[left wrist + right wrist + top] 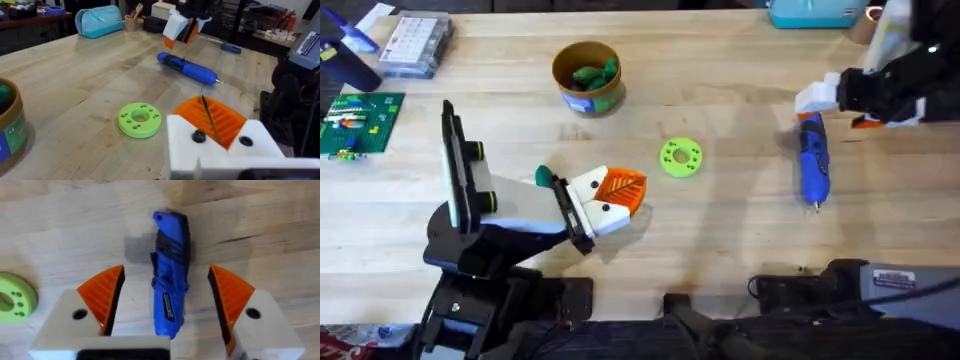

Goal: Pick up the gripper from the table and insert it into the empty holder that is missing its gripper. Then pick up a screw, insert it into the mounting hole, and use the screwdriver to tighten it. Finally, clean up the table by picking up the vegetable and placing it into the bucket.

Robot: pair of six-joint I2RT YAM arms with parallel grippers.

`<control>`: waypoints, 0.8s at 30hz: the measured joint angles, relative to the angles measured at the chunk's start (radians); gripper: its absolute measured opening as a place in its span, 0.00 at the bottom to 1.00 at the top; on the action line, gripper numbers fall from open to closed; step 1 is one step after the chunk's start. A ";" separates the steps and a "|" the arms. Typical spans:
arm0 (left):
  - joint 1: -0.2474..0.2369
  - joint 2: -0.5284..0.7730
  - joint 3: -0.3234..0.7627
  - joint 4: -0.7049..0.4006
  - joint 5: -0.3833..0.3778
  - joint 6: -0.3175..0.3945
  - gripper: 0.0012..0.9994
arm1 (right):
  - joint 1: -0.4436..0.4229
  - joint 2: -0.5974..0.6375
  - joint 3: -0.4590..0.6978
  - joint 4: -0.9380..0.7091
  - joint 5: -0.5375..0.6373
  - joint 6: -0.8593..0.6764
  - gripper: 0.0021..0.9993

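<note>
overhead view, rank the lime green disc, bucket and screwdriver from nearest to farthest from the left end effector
1. The lime green disc, just right of the left end effector, slightly farther up the table.
2. The bucket, toward the table's far side, a little left of the end effector.
3. The screwdriver, far off on the right, lying under the right end effector.

Black arms (470, 250) carry white fingers (75, 325) with orange ribbed pads (105, 295).
</note>
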 joint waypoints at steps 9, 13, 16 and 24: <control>0.000 0.000 0.000 0.000 0.000 -0.001 0.02 | 0.000 -0.068 -0.045 0.004 0.000 -0.002 0.98; 0.000 0.000 0.000 0.000 0.000 -0.001 0.02 | 0.000 -0.061 -0.103 0.074 0.000 -0.002 0.98; 0.000 0.000 0.000 0.000 0.000 -0.001 0.02 | 0.000 -0.051 -0.135 0.121 0.000 -0.002 0.98; 0.000 0.000 0.000 0.000 0.000 -0.001 0.02 | 0.000 0.024 -0.174 0.188 0.000 -0.005 0.98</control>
